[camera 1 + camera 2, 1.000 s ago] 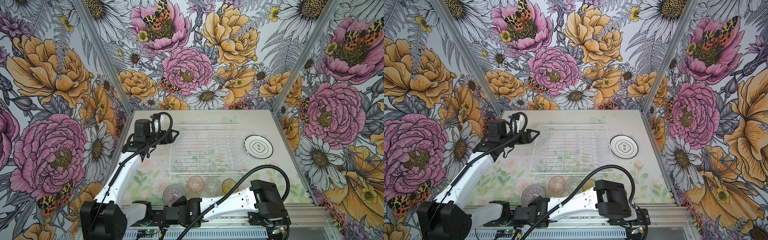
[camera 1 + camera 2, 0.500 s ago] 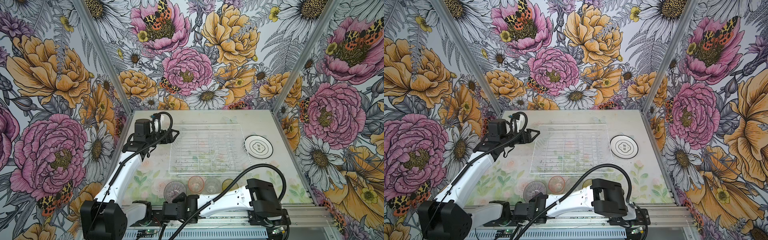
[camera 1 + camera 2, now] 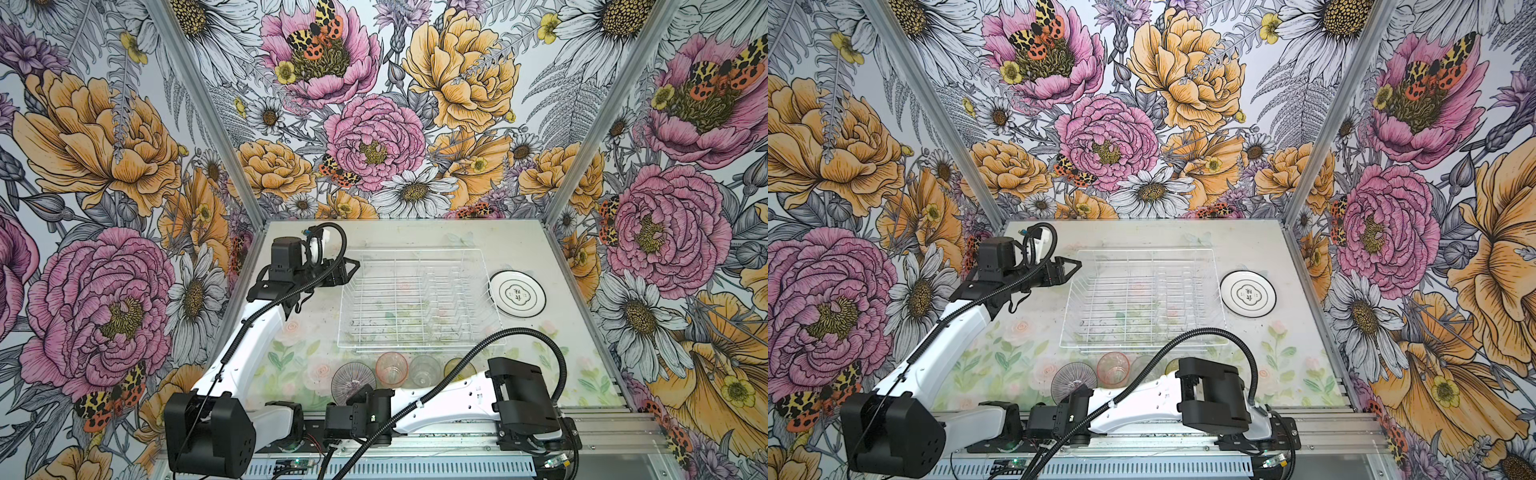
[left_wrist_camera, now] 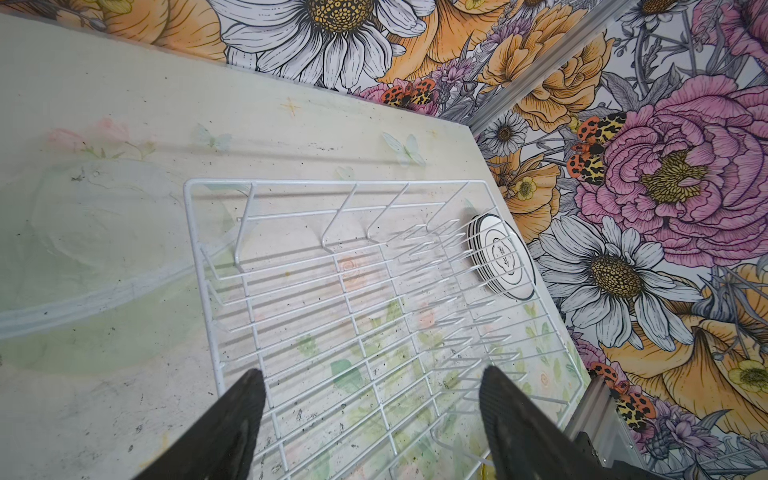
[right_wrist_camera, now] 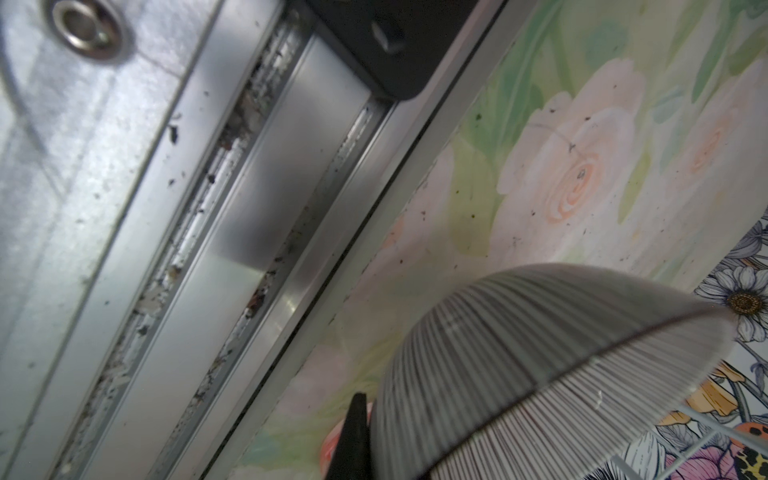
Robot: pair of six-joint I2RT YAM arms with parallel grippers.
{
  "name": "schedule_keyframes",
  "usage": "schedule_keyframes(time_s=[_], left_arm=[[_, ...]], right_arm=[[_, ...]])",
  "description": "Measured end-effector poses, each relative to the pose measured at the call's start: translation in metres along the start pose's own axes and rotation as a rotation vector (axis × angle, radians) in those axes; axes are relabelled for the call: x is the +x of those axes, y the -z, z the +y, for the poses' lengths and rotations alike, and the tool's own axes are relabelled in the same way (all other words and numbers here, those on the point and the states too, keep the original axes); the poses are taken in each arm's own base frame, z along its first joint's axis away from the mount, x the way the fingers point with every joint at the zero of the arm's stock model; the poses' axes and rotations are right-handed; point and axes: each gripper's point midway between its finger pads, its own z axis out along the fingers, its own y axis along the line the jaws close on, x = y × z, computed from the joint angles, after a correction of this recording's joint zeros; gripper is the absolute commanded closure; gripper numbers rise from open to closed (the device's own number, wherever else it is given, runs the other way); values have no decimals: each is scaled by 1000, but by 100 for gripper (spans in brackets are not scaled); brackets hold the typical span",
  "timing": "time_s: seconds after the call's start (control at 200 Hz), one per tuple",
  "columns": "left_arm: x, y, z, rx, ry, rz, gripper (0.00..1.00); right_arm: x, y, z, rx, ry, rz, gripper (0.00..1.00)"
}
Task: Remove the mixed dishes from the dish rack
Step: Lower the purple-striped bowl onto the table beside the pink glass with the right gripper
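Pinching the rim of the striped bowl [image 3: 351,378], the right gripper [image 3: 362,394] is found at the near side of the empty dish rack [image 3: 374,291], with the bowl just beside the pink tumbler [image 3: 391,369]. Only its release is judged left. The left gripper [image 4: 370,376] is held spread over the rack's far-left corner.

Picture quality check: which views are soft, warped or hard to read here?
Right wrist view: striped bowl close and soft, metal rail blurred. Left wrist view: dish rack crisp, left tool slightly soft. Both top views: even light; clear tumbler nearly lost against the table.
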Motion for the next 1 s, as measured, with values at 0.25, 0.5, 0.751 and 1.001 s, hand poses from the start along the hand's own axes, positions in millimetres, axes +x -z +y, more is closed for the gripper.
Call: schedule_keyframes(time_s=[0.25, 0.5, 0.751, 1.001], left_arm=[[1, -1, 1, 2, 2, 4, 17], [-1, -1, 0, 4, -2, -3, 17], [-1, -2, 0, 6, -3, -3, 17], [2, -4, 2, 8, 0, 3, 17]], right_arm=[[0, 1, -2, 0, -3, 0, 100], [1, -2, 0, -10, 3, 10, 100], [5, -7, 1, -24, 1, 26, 100], [7, -16, 3, -37, 1, 44, 100]])
